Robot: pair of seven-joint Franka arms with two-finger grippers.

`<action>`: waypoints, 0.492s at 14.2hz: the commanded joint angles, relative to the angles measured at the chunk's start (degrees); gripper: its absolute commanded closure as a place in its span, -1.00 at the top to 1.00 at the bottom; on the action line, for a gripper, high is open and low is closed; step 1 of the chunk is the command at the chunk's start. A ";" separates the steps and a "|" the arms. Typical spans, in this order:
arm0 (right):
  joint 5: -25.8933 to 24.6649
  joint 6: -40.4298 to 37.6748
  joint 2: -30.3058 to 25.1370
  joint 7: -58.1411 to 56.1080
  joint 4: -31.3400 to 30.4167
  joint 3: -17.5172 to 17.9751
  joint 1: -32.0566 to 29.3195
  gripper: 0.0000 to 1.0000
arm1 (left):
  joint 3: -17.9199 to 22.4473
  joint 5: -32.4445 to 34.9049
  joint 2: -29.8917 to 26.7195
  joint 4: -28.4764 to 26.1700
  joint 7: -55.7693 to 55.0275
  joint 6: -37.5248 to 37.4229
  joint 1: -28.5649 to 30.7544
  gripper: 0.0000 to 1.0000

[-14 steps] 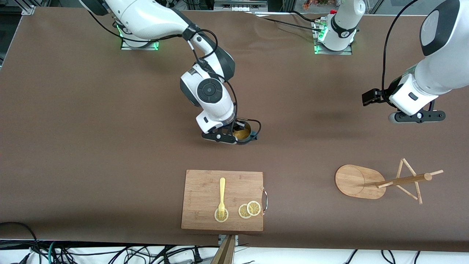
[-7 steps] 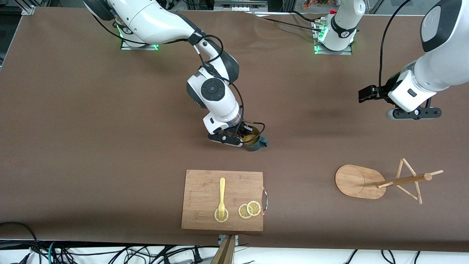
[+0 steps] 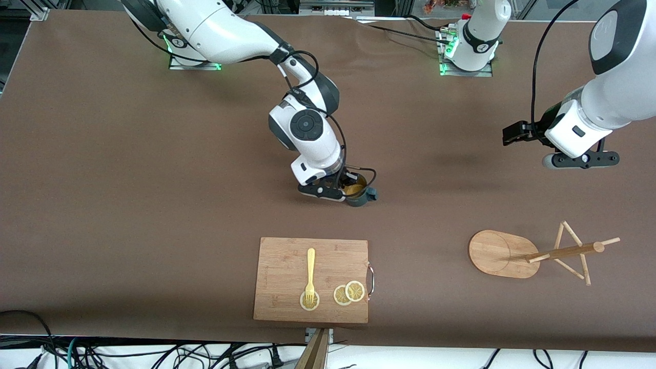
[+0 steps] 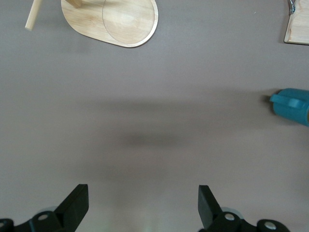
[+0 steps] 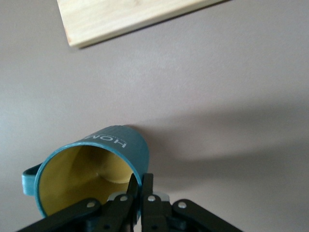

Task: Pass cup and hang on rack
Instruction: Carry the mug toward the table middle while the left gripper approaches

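The teal cup [image 3: 358, 195] with its yellow inside [image 5: 82, 179] hangs tilted just above the brown table, its handle [image 3: 371, 194] pointing toward the left arm's end. My right gripper [image 5: 140, 180] is shut on the cup's rim, one finger inside and one outside. The left gripper [image 3: 581, 162] hovers open over bare table near the left arm's end, with nothing between its fingers [image 4: 75, 205]; the cup's handle [image 4: 291, 105] shows at the edge of its view. The wooden rack [image 3: 499, 253] stands nearer the front camera than the left gripper, its pole [image 3: 564, 251] and pegs rising from the oval base [image 4: 116, 21].
A bamboo cutting board [image 3: 287, 277] lies near the front edge, nearer the camera than the cup, carrying a yellow fork [image 3: 310, 274] and lemon slices [image 3: 349, 292]. Its corner [image 5: 125, 17] shows in the right wrist view. Cables run along the table's front edge.
The right arm has carried the cup toward the left arm's end of the table, and the cup's handle now shows. The left gripper has shifted only slightly.
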 commanded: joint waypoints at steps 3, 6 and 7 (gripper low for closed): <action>-1.94 -3.20 -1.48 0.03 2.13 -1.89 0.16 1.00 | -0.10 -0.72 -1.03 -7.29 1.16 8.14 0.85 1.00; -0.80 -12.68 -3.16 -3.57 5.98 -0.33 -3.70 1.00 | -0.10 -0.81 -0.86 -11.50 2.39 13.33 0.85 1.00; 0.68 -16.71 -3.25 -4.27 8.00 0.99 -5.45 1.00 | -0.19 -0.98 -0.77 -13.52 3.35 15.61 1.20 1.00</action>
